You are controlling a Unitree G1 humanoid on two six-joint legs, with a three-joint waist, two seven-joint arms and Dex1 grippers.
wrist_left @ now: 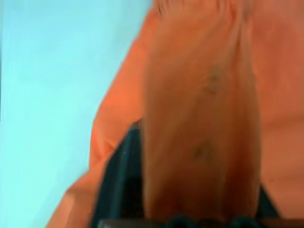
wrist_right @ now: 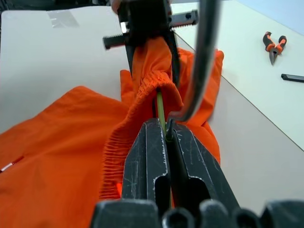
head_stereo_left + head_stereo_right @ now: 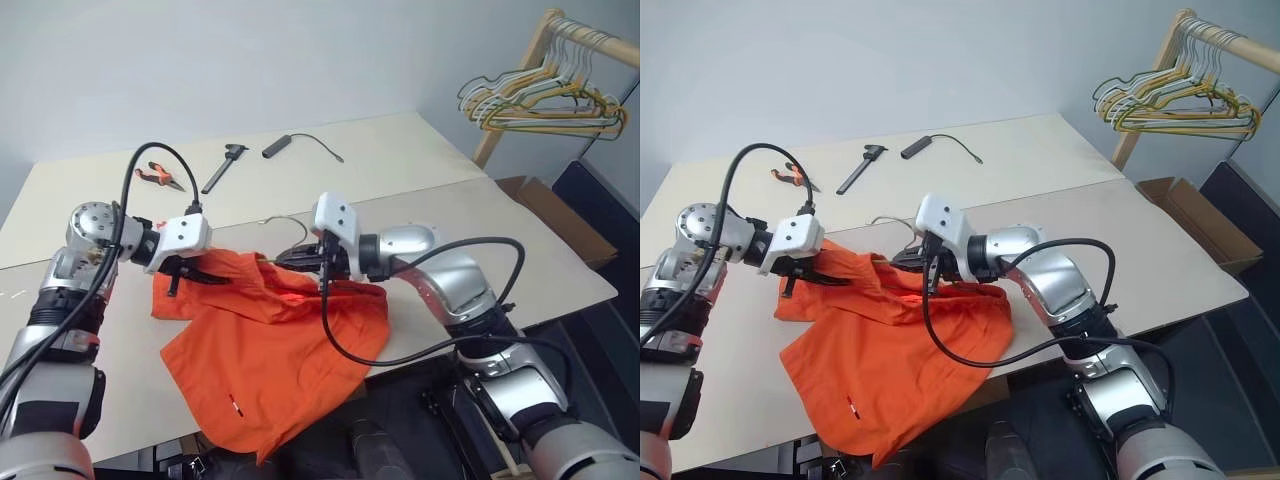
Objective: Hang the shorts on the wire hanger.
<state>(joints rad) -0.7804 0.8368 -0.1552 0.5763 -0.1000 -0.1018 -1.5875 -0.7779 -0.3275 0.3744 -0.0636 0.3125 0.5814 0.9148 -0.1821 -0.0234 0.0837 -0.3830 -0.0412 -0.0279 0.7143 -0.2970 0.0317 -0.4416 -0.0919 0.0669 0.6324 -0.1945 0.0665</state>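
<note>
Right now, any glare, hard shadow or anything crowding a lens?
Head views: even light, no glare on the table, soft shadow beside the shorts. Left wrist view: orange cloth crowds the lens. Right wrist view: the wire hanger crosses close in front; the right gripper pinching it is plain to see.

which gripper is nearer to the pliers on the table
Left. The left gripper sits just in front of the pliers; the right gripper is farther over, at the middle of the shorts.
</note>
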